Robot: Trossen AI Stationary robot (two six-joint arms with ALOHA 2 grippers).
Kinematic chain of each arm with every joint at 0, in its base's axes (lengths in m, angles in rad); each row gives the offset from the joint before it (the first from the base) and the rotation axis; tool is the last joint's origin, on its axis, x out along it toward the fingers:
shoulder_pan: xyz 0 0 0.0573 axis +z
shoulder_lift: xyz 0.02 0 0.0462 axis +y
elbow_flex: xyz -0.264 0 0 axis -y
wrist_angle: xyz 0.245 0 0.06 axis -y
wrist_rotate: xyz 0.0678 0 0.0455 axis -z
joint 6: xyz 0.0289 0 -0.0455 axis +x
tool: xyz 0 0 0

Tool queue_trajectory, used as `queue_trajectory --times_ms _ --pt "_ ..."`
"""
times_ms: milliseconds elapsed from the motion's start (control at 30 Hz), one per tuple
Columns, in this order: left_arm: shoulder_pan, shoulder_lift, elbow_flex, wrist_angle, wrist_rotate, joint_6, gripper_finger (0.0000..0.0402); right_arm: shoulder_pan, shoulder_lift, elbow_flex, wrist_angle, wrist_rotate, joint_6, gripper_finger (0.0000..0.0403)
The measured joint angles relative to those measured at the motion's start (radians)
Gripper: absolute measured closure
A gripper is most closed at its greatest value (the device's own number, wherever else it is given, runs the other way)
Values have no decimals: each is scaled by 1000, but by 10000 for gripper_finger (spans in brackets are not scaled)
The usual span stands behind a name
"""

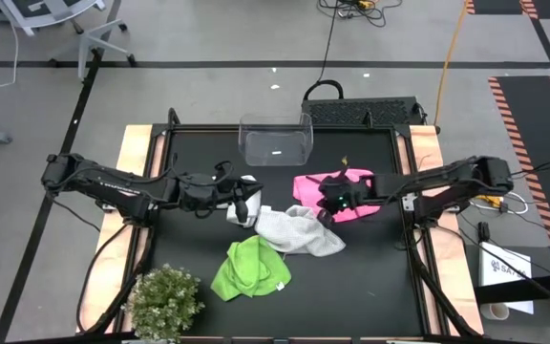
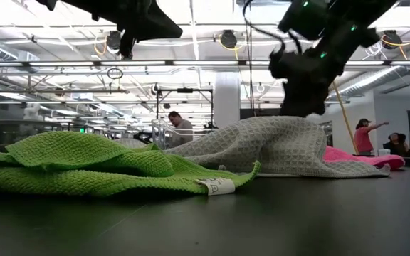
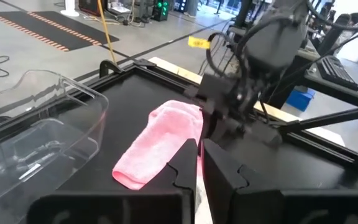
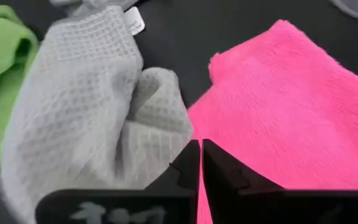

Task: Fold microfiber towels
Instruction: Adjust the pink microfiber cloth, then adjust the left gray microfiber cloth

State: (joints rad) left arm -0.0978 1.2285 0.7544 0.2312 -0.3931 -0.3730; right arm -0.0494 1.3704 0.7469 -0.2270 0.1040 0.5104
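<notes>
A pink towel (image 1: 306, 186) (image 4: 291, 106) lies flat at the table's middle right. Beside it a white waffle towel (image 1: 299, 234) (image 2: 276, 146) sits crumpled, and a lime green towel (image 1: 251, 268) (image 2: 84, 167) lies bunched nearer the front. Another white cloth (image 1: 244, 214) lies under my left arm's end. My right gripper (image 4: 201, 155) (image 1: 327, 199) is shut, slanting down over the pink towel's edge next to the white one. My left gripper (image 3: 199, 162) (image 1: 243, 199) is raised above the table, shut, pointing toward the pink towel (image 3: 157, 143).
A clear plastic bin (image 1: 275, 143) (image 3: 36, 130) stands at the table's far middle. A small bushy plant (image 1: 165, 301) sits at the near left corner. Bare black tabletop lies at the near right. People stand far off in the room (image 2: 365, 135).
</notes>
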Motion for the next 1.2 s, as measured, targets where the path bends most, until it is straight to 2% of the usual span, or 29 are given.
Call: queue_trajectory --times_ms 200,300,433,600,700,833,900,1033,1200 --pt "-1 0 0 -5 0 1 394 -37 150 -1 -15 0 -33 402" --pt "-1 0 0 -6 0 -3 398 -69 184 -1 -50 4 -69 402" --pt "-2 0 0 -5 0 -4 385 -131 181 4 -150 102 -146 402" --pt "-2 0 0 -21 0 -7 377 -240 118 -3 -296 215 -238 403" --pt "-2 0 0 -21 0 -10 376 -301 44 -2 -316 169 -260 403" --pt "-2 0 0 -20 0 -9 376 -294 -71 -2 -233 -54 -216 403" --pt "-2 0 0 -21 0 -3 376 -254 -118 -1 -175 -108 -186 403" --pt "2 0 0 -94 -22 -7 376 -169 -179 -1 -70 -98 -123 403" --pt "15 16 0 -386 -56 -167 387 -110 -219 -1 -24 -37 -58 403"
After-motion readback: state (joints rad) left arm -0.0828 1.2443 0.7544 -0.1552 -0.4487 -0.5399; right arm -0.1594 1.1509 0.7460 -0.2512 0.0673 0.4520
